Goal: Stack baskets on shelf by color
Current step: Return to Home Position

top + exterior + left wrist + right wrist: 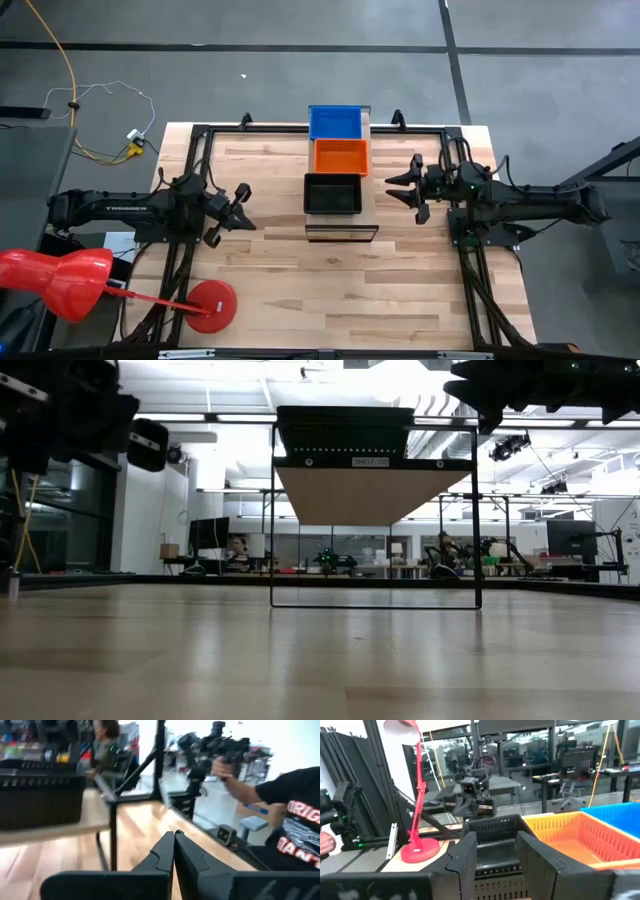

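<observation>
Both arms are parked off to either side of the shelf [341, 232]. The left gripper [240, 207] hangs over the table [400, 290] just left of it, fingers pinched together with nothing between them. The right gripper [411, 186] is on the right side, jaws spread and empty, pointing at the black basket [332, 193]. Along the shelf it goes blue basket [335, 122] at the far end, orange basket [341, 157] in the middle, black one nearest. A red lamp [210, 305] stands at the near left.
</observation>
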